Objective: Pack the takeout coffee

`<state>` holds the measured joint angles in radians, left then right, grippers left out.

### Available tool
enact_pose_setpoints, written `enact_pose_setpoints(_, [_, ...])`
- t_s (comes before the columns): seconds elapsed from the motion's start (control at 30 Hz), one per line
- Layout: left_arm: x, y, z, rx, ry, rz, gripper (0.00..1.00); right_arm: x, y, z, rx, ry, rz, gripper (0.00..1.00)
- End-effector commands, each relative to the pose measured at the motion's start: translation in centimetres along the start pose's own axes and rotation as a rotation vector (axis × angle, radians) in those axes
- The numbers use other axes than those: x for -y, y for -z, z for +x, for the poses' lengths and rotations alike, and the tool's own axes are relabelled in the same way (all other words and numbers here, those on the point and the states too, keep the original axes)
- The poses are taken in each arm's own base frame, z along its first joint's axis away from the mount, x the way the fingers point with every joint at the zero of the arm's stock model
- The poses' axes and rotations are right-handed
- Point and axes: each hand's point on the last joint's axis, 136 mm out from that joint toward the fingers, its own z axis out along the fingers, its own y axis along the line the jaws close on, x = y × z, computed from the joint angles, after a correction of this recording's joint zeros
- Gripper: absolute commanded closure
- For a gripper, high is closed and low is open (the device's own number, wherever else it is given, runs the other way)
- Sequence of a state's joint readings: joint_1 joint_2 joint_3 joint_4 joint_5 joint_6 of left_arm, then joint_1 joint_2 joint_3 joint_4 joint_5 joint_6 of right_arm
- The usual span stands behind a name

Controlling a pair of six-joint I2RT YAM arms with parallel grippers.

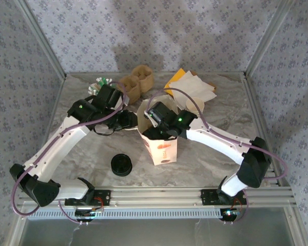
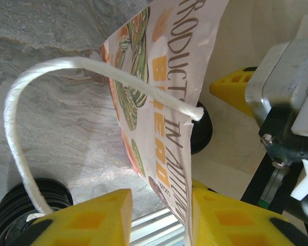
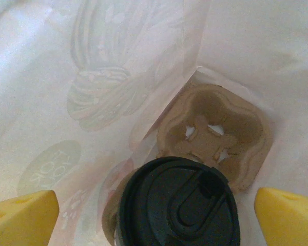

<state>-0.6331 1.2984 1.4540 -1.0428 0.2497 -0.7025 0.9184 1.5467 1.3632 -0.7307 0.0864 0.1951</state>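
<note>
One takeout coffee (image 3: 177, 205) inside "RODUCT"-printed bag (image 2: 195, 41)

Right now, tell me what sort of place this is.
Probably a staged robot cell posing as a takeout counter: patterned cloth walls, printed paper bag holding a lidded coffee cup and pulp carrier.

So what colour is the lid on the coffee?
The lid is black, seen best in the right wrist view.

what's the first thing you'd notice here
The printed paper bag standing mid-table, with the right pincer open inside it, over the takeout coffee seated in a cardboard carrier at the bag's bottom. The left pincer straddles the bag's rim beside its white string handle.
</note>
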Motion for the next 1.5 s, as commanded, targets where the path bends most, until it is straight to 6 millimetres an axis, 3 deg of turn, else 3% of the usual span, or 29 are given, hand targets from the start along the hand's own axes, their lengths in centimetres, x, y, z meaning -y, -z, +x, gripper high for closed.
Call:
enact_pose_setpoints(0.0, [1.1,0.6,-0.6,0.025,-0.022,0.023,0.72,0.3,0.6,-0.7,0.015,-0.069,0.02,0.0])
enact_pose_setpoints(0.2, [1.5,0.3,-0.5,0.019,-0.03,0.025,0.81,0.3,0.6,-1.1,0.019,-0.158,0.029,0.01])
enact_pose_setpoints(0.83, [1.9,0.8,-0.8,0.032,-0.046,0.019,0.82,-0.2,1.7,-2.5,0.064,-0.292,-0.048,0.01])
enact_pose_setpoints(1.07, [1.9,0.9,-0.7,0.033,-0.046,0.016,0.86,-0.1,1.7,-2.1,0.063,-0.325,-0.083,0.01])
enact_pose_setpoints(1.47, [1.9,0.9,-0.9,0.037,-0.047,0.009,0.92,-1.5,2.3,-2.6,0.129,-0.144,-0.166,0.0])
